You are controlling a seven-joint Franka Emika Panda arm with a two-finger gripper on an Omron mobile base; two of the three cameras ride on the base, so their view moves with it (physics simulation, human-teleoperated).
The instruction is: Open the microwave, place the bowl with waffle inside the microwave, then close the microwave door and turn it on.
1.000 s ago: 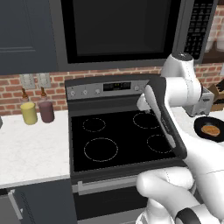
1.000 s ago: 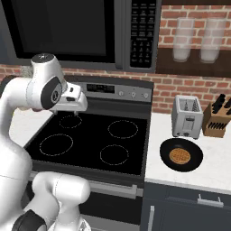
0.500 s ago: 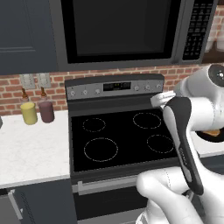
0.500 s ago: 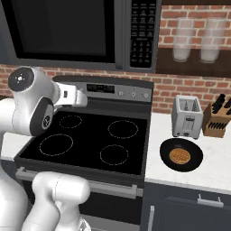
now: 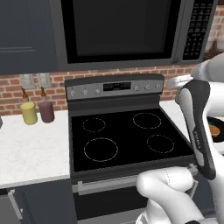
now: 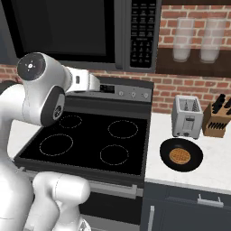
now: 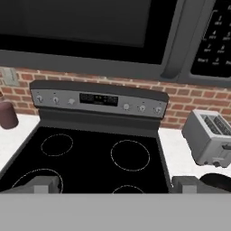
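Note:
The microwave [image 5: 127,33] hangs over the stove, and its microwave door [image 6: 58,27] with the black window is closed. The keypad [image 6: 142,31] sits on its right side. The bowl with waffle [image 6: 181,154] rests on the counter right of the stove, in front of the toaster; its edge peeks out behind my arm [image 5: 215,130]. My gripper [image 7: 115,185] is open and holds nothing, its fingertips [image 7: 43,184] far apart. It hovers over the stove's front and faces the control panel and the microwave door [image 7: 90,22]. The white hand [image 6: 85,82] is level with the stove's back panel.
A black-topped stove [image 5: 127,135] lies below the microwave. A silver toaster [image 6: 187,116] and a knife block [image 6: 216,117] stand on the right counter. Yellow [image 5: 29,112] and maroon [image 5: 46,109] jars stand on the left counter. Two glasses [image 6: 181,43] sit on a shelf.
My arm has swung back over the front of the stove and the hand has risen a little. The jaws stay wide. The bowl has not moved.

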